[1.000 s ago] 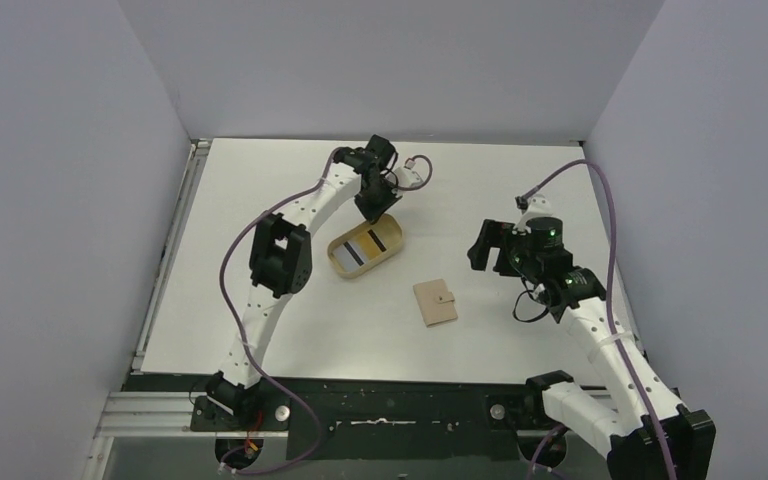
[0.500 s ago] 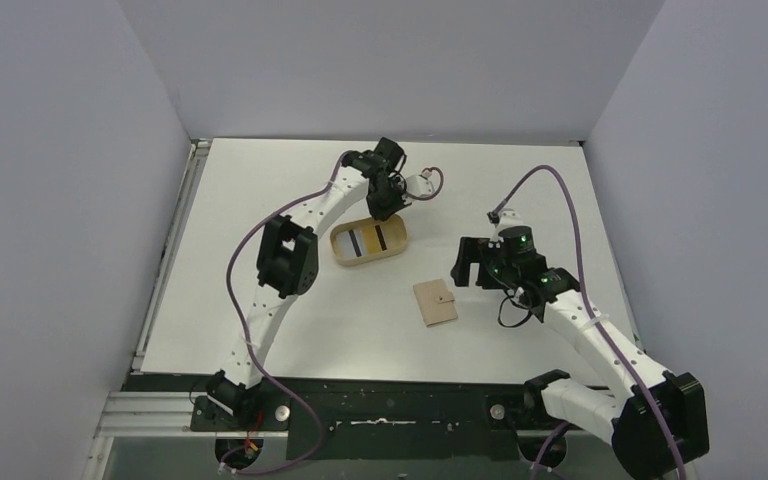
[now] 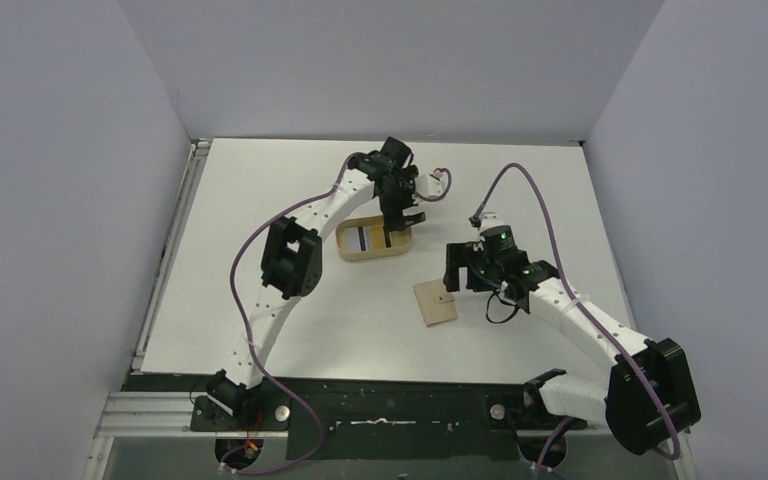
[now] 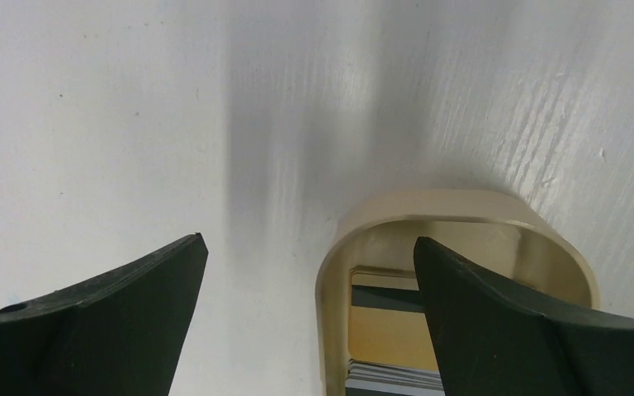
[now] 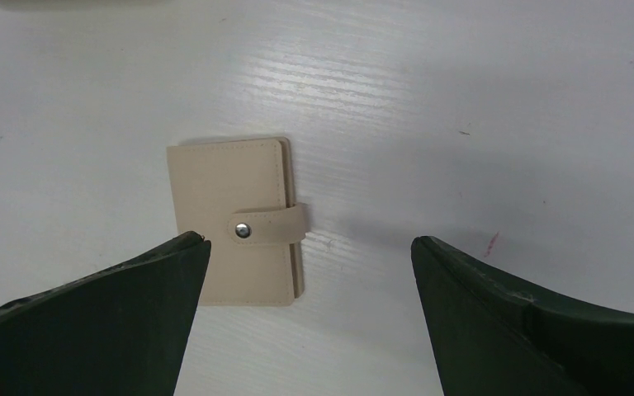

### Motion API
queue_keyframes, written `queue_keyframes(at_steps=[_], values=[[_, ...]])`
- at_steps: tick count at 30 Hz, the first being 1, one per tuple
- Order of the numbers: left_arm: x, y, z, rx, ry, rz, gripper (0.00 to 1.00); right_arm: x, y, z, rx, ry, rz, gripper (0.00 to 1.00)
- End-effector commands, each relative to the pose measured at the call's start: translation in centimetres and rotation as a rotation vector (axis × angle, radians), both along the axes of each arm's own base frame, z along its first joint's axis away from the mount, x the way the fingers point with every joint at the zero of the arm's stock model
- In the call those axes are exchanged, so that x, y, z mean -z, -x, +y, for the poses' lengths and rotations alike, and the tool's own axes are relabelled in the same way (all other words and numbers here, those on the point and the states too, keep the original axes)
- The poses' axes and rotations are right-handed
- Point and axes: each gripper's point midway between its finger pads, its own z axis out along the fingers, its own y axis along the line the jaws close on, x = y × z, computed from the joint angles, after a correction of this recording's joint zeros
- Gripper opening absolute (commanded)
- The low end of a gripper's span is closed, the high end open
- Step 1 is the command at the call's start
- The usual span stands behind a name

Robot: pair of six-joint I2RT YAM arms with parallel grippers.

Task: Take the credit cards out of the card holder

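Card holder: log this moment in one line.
card holder: snapped shut | left end effector: open over tray | right end effector: open above it

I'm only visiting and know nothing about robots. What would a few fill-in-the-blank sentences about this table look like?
1. The right gripper hangs above the closed, tan ___.
2. The left gripper hangs above the rim of the oval ___.
3. The jaws of both grippers stand wide ___.
Missing words: card holder; tray; open.
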Motion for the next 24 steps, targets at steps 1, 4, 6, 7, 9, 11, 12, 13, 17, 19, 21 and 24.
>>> queue_keyframes(at_steps=[1, 4, 6, 7, 9, 11, 12, 13, 17, 19, 21, 24], values=[[-6.8, -2.5, -1.9, 0.012, 0.156, -0.145, 0.97, -1.8, -1.6, 1.4, -0.026, 0.006, -0.079, 1.0], [-11.3, -3.6, -1.7, -0.043, 0.272, -0.18, 0.97, -1.0, -0.8, 3.0, -0.072, 0.04, -0.067, 0.99], [-15.6, -4.0, -1.2, -0.078, 0.406, -0.183, 0.97, -0.5, -0.5, 4.0, -0.095, 0.048, -0.061, 0.97], [-18.2, -3.9, -0.8, -0.095, 0.481, -0.185, 0.97, -0.1, -0.4, 4.4, -0.102, 0.046, -0.057, 0.96], [-22.8, -3.8, 0.2, -0.117, 0.616, -0.189, 0.97, 0.5, -0.2, 4.9, -0.107, 0.042, -0.046, 0.92], [-25.9, -2.9, 1.4, -0.13, 0.703, -0.183, 0.97, 1.1, -0.4, 4.6, -0.087, 0.066, -0.044, 0.9], [-27.1, -2.5, 2.0, -0.142, 0.731, -0.186, 0.97, 1.5, -0.4, 4.5, -0.083, 0.077, -0.039, 0.89], [-28.7, -1.8, 2.7, -0.155, 0.753, -0.201, 0.97, 1.8, -0.5, 4.4, -0.079, 0.091, -0.034, 0.88], [-31.2, 1.5, 5.5, -0.257, 0.786, -0.246, 0.97, 2.8, -0.6, 3.9, -0.066, 0.143, -0.022, 0.82], [-31.9, 3.5, 7.0, -0.319, 0.827, -0.274, 0.97, 3.4, -0.6, 4.1, -0.071, 0.147, -0.015, 0.79], [-31.9, 5.9, 8.3, -0.366, 0.886, -0.279, 0.97, 4.0, -0.6, 4.5, -0.078, 0.136, -0.007, 0.74], [-31.2, 9.3, 9.5, -0.404, 0.987, -0.252, 0.97, 4.7, -0.5, 5.1, -0.092, 0.119, 0.014, 0.62]])
